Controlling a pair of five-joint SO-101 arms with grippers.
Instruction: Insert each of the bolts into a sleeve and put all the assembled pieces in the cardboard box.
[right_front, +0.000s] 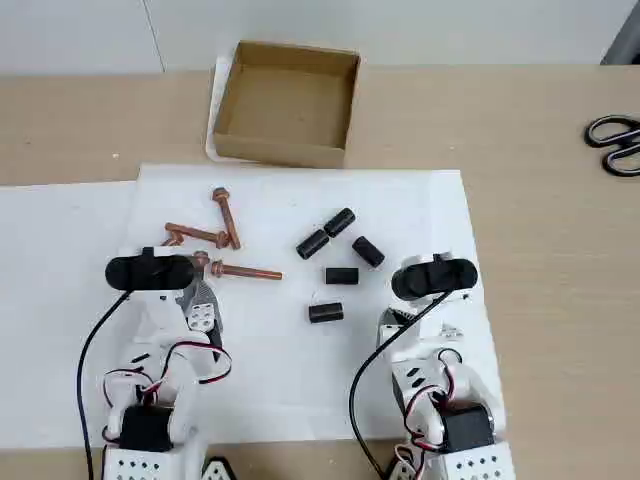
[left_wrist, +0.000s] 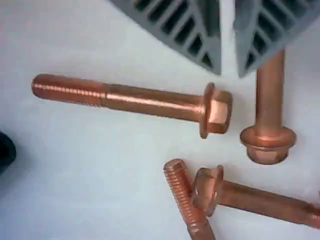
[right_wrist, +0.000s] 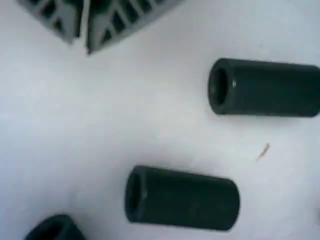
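At the far edge of the table (right_front: 545, 260), the cardboard box (right_front: 280, 150) sits open-topped with its floor bare. Every bolt and sleeve lies outside it, on the white sheet (right_front: 400, 200) nearer the arms.

Bolts (right_front: 240, 270): five copper ones can be counted. They are clustered on the sheet's left part, some crossing or touching at their heads, and two are partly hidden under the arm there.

Sleeves (right_front: 341, 276): five black ones are scattered toward the sheet's middle and right, each lying on its side; two at the far end of the group lie end to end.

The left gripper (left_wrist: 228, 67) hangs over the bolt cluster, its fingers drawn almost together with nothing between them. One tip overlaps a bolt's shank; contact cannot be judged.

The right gripper (right_wrist: 84, 45) hangs over the sleeves, its fingers likewise nearly pressed together and holding nothing, near but apart from the closest sleeve.

Scissors (right_front: 612, 143) lie at the table's right edge, well apart from the sheet.
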